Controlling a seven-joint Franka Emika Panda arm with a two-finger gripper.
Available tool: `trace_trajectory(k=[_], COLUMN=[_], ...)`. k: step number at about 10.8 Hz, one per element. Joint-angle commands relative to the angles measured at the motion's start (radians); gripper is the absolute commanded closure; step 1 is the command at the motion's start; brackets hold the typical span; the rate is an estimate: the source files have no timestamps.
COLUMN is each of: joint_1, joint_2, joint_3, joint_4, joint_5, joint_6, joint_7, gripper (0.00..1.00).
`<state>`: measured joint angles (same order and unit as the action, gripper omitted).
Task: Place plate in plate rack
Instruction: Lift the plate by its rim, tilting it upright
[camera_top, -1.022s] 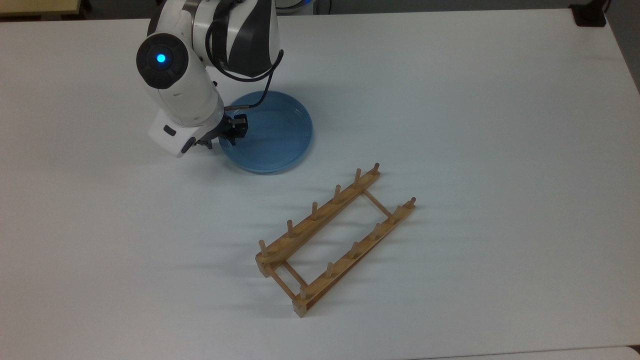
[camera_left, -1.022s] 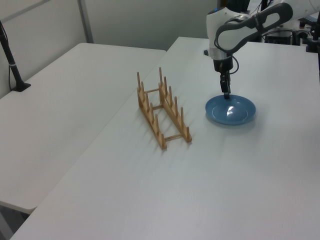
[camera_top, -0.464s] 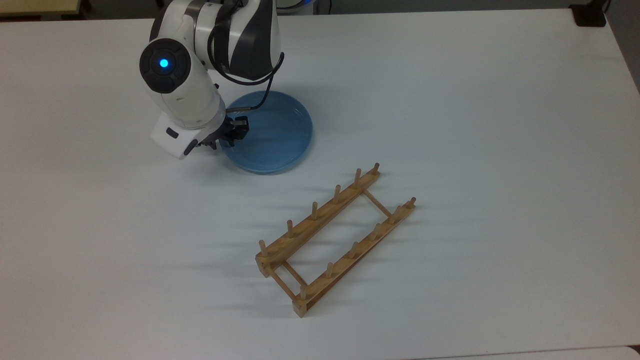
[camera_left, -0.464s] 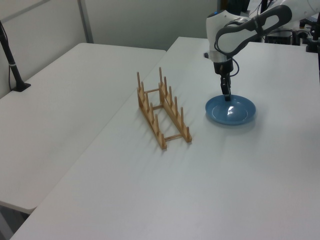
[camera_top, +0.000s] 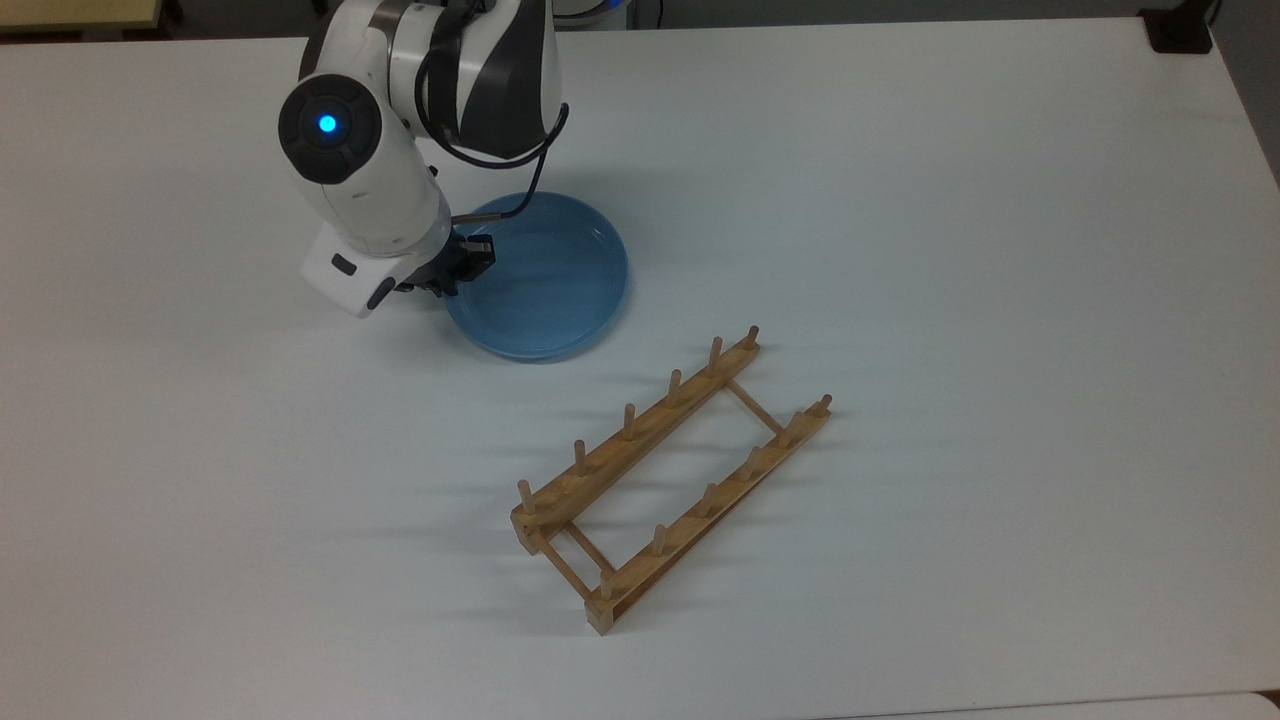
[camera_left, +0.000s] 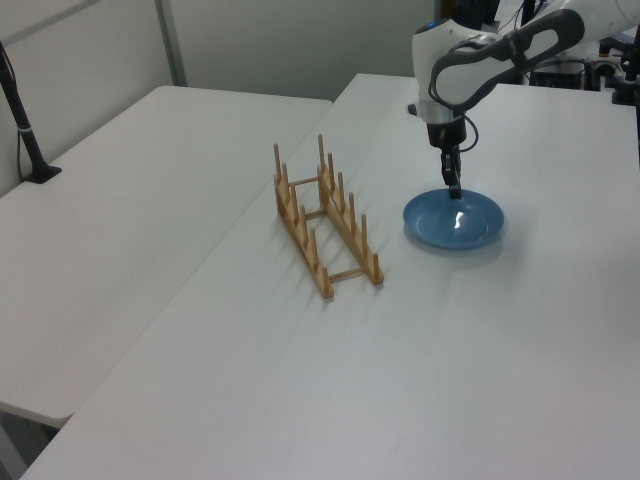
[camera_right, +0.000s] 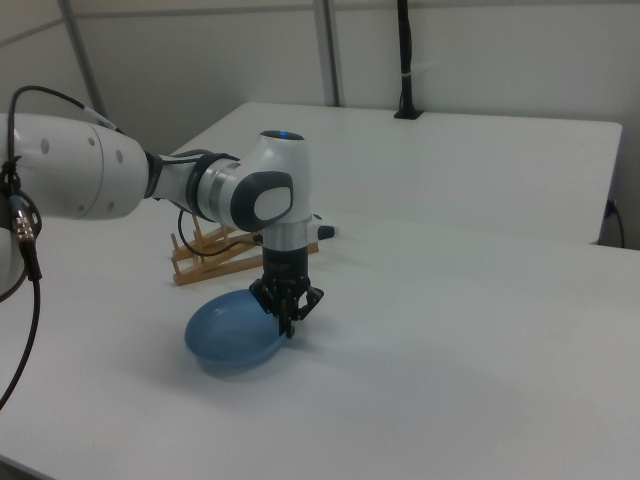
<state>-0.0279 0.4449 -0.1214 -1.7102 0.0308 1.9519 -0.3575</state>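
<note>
The round light-blue plate (camera_top: 545, 285) rests on the white table (camera_top: 900, 200). My gripper (camera_top: 468, 264) is shut on its rim at the top view's left edge of the plate. In the right view the plate (camera_right: 228, 335) lies on the table, held at its near-right rim by the gripper (camera_right: 288, 325). In the left view the gripper (camera_left: 454, 192) points straight down onto the plate (camera_left: 450, 222). The wooden plate rack (camera_top: 670, 480) lies flat on the table, below and to the right of the plate in the top view, apart from it.
In the left view the rack (camera_left: 325, 225) stands left of the plate, pegs up. A second white table (camera_left: 120, 200) adjoins further left, with a black pole (camera_left: 25, 130) on it. A black object (camera_top: 1180, 30) sits at the top view's far right corner.
The plate has shifted a little toward the rack, with my gripper clamped on its rim. The rack has not moved.
</note>
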Motion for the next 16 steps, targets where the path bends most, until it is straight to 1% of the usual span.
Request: trace_trajectory(k=[1,5,10,13,16], joint_1=[0.016,0.017,0.017,0.016,0.016], joint_2=[-0.009,-0.029,-0.097,-0.170,-0.248], joint_3=[-0.012,-0.012,-0.014,-0.018,-0.018], joint_4=[-0.022,-0.016,-0.002,0.003,0.012], joint_5=[0.009,0.009,0.015,0.020,0.020], joint_6=[0.028,0.015,-0.033,-0.015,0.065], joint_7=[-0.015,-0.026,-0.063,-0.071,-0.061], gripper=[1.00,1.00,1.00,1.00,1.00])
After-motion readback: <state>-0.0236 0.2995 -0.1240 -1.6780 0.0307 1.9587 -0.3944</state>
